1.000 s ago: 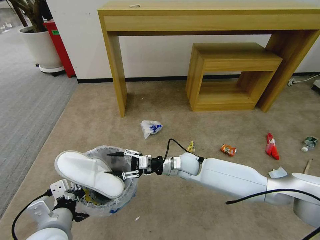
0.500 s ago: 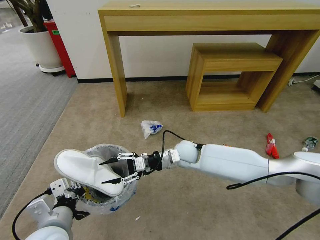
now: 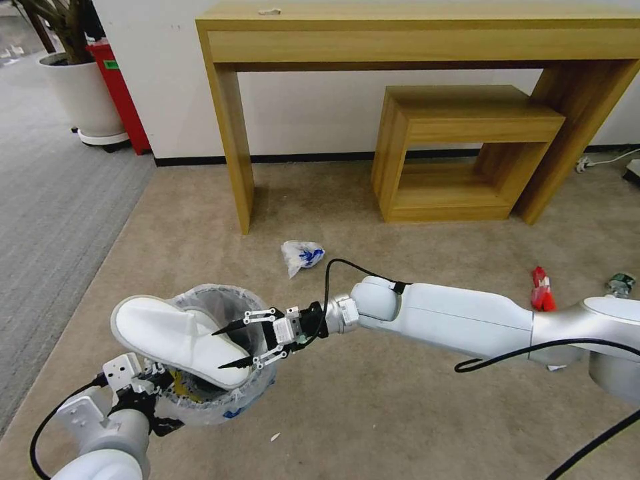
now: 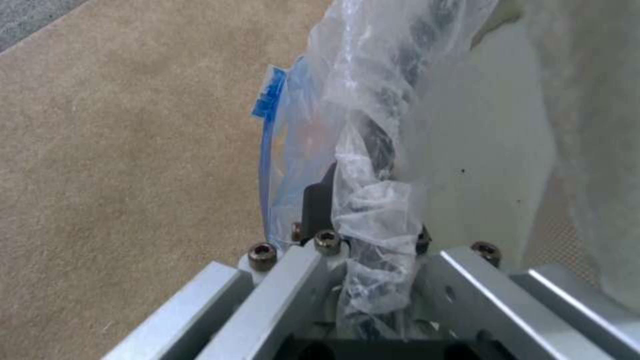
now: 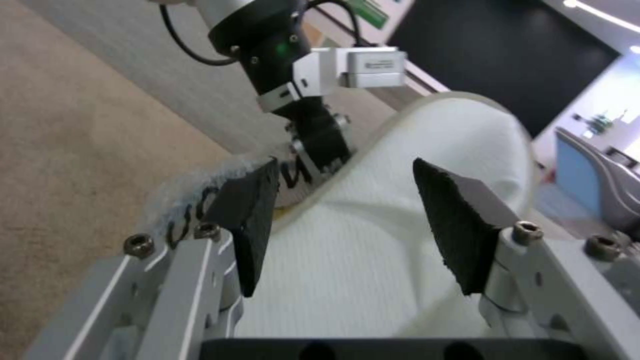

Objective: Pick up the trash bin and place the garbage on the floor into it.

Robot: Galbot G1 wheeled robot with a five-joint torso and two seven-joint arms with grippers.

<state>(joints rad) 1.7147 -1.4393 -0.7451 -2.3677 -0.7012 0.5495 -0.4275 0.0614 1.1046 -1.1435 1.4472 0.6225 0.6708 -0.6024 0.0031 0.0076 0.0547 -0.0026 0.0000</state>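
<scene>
The left pincer [image 3: 137, 393] is clamped on the bin [image 3: 230, 410] rim at 7 o'clock. A slipper [image 3: 170, 337] lies across the bin's mouth. The right pincer [image 3: 230, 347] hangs spread over it; a plastic bag [image 3: 301, 255] and red wrapper [image 3: 541, 293] lie on the carpet [image 3: 373, 413] at 12 and 3 o'clock.

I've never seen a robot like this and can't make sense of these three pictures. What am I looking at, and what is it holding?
This is a wheeled robot with two arms, each ending in a two-fingered gripper. The wide picture comes from its head camera, looking down at a beige carpet. The two close-ups come from cameras on its wrists.

The left gripper is shut on the rim of a small trash bin lined with a plastic bag, holding it. A white slipper lies across the bin's mouth, sticking out over the rim. The right gripper is open, its fingers on either side of the slipper's end.

Lying on the carpet are a white-blue bag, a red wrapper and a small bottle. A wooden desk stands behind.
</scene>
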